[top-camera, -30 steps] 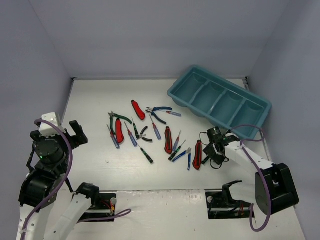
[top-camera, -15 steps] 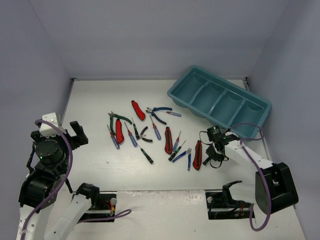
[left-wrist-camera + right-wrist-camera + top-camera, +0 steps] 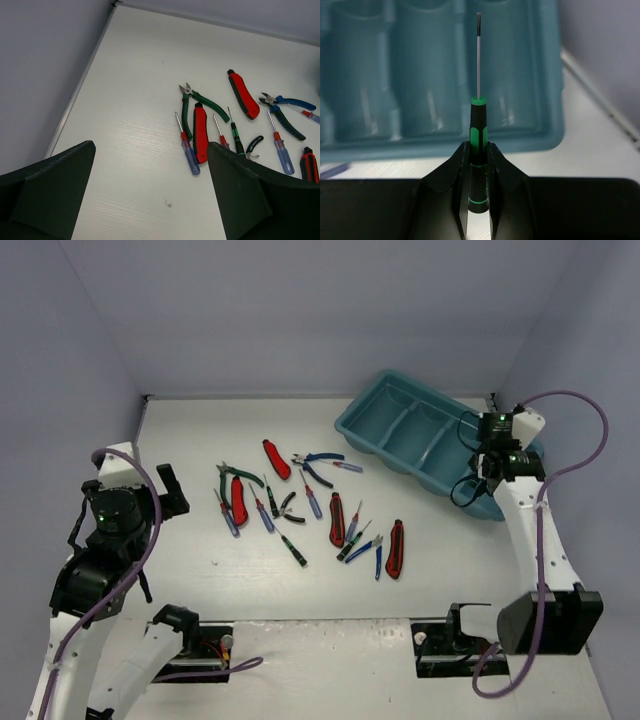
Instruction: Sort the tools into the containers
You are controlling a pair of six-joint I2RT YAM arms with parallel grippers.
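R gripper clamped on green-black screwdriver, shaft pointing over tray at 2 o'clock. L gripper wide open, empty, at 9 o'clock. Other tools lie centre.

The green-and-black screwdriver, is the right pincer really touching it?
Touching. The right wrist view shows the right pincer with both fingers pressed against the sides of the screwdriver handle, no gap, its shaft pointing toward the teal tray.
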